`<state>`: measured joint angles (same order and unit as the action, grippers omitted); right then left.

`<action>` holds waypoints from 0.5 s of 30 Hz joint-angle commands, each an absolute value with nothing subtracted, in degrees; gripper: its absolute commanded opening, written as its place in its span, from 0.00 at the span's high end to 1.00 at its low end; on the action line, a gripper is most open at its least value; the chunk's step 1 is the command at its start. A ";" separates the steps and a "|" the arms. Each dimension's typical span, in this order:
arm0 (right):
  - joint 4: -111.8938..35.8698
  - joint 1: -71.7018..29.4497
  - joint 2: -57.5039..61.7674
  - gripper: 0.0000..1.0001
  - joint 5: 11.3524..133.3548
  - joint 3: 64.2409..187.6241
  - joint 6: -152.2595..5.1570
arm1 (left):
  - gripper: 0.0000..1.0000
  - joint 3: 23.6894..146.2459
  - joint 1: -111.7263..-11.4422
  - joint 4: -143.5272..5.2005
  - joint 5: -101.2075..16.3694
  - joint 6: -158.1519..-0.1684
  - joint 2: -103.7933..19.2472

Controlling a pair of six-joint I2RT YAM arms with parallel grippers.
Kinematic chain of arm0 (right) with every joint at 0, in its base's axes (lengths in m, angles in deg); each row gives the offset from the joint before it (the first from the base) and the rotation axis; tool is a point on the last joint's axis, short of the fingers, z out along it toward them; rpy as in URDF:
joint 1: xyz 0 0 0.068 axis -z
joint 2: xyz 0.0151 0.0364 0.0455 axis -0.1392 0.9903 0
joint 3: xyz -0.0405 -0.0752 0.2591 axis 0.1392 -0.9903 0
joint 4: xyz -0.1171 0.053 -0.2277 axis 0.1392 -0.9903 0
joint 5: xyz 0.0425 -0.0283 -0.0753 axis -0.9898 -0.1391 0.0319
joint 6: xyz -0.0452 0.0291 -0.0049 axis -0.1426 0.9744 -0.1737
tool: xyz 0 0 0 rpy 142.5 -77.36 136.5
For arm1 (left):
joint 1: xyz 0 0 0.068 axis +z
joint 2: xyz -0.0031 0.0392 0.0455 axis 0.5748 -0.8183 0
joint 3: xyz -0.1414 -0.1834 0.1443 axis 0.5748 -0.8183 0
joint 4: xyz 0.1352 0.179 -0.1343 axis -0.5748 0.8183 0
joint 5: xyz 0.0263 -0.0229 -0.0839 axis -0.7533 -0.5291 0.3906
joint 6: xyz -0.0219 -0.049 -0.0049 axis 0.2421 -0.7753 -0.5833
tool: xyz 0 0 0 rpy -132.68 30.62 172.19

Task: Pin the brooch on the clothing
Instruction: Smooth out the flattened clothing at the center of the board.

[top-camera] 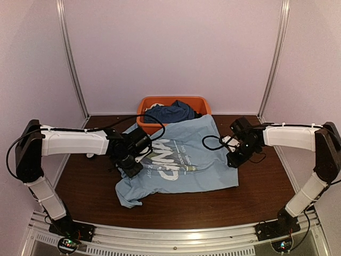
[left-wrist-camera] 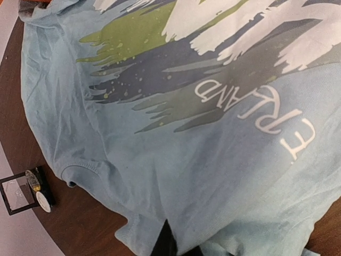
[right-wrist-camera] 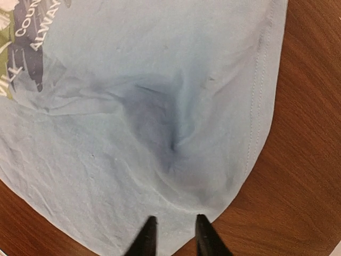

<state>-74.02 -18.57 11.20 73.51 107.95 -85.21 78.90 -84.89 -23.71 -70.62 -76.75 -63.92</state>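
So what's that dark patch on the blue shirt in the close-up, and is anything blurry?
Right wrist view: the patch looks like shadow pooled in a crease of the T-shirt; the right pincer tips are out of focus. Left wrist view: even light, print fairly sharp. Top view: soft overall, and the side posts lean, bent by the lens.

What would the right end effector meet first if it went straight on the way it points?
The light blue T-shirt: its creased fabric lies directly ahead of the right end effector, though depth is unclear.
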 commanded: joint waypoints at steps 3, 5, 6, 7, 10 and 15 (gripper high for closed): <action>-73.38 -23.81 14.43 0.52 76.33 112.69 -89.05 | 0.87 78.18 -84.37 -22.67 -71.36 -78.71 -62.38; -73.61 -23.98 17.03 0.49 75.56 115.34 -90.03 | 0.81 77.78 -84.39 -22.67 -71.70 -78.95 -62.16; -73.80 -23.99 18.46 0.48 75.52 116.74 -90.50 | 0.78 77.71 -84.39 -22.61 -71.89 -79.12 -62.10; -73.88 -24.05 19.80 0.47 75.63 117.80 -90.87 | 0.75 77.67 -84.39 -22.59 -71.88 -79.17 -62.04; -74.49 -24.05 23.50 0.45 76.00 120.90 -92.22 | 0.70 77.49 -84.39 -22.67 -71.54 -79.23 -61.43; -73.93 -24.06 27.22 0.44 75.26 121.77 -93.02 | 0.59 76.58 -84.39 -22.68 -71.54 -79.42 -60.38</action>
